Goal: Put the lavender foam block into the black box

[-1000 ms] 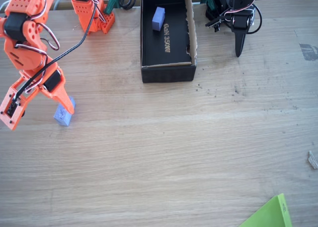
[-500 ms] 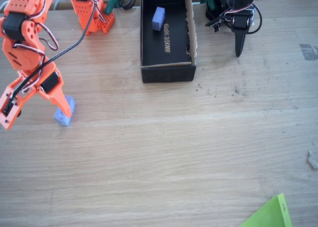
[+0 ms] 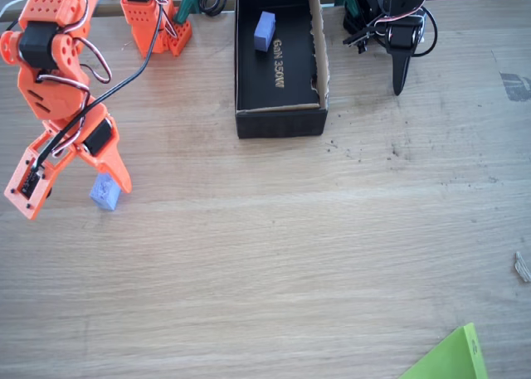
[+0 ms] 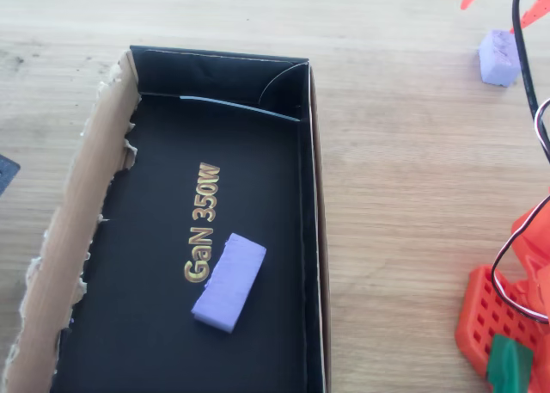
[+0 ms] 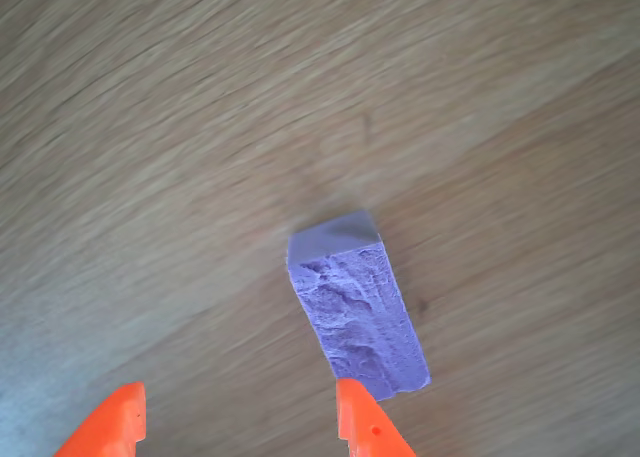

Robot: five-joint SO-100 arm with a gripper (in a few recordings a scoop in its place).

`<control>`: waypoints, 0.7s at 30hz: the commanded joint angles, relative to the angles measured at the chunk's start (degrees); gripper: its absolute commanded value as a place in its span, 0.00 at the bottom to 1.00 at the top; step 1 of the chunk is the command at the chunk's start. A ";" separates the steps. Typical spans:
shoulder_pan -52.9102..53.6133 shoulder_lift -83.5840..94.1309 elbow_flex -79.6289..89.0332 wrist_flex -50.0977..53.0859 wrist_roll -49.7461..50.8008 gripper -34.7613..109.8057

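The lavender foam block (image 3: pixel 104 192) lies on the wooden table at the left, well apart from the black box (image 3: pixel 280 122). My orange gripper (image 3: pixel 75 198) hangs open over it, one finger on either side in the fixed view. In the wrist view the block (image 5: pixel 355 312) shows its rough face and lies just beyond the right fingertip (image 5: pixel 365 422), off the middle of the gap of the gripper (image 5: pixel 240 422). From overhead, the block (image 4: pixel 500 56) sits below the gripper (image 4: pixel 505 2). The box (image 4: pixel 77 221) holds a smoother blue-violet block (image 4: pixel 229 281).
My arm's orange base (image 3: pixel 153 18) stands at the back left, beside the box. A green sheet (image 3: pixel 452 358) pokes in at the bottom right corner. Bare wood stretches between the block and the box.
My gripper has shifted slightly right; its right finger now stands at the block's right side instead of over its top. The block has stayed in place.
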 commanded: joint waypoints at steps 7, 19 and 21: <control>5.80 3.78 -2.29 1.41 1.58 0.42; 7.91 3.25 -2.11 2.46 3.78 0.42; 7.65 2.99 -2.02 2.55 4.13 0.42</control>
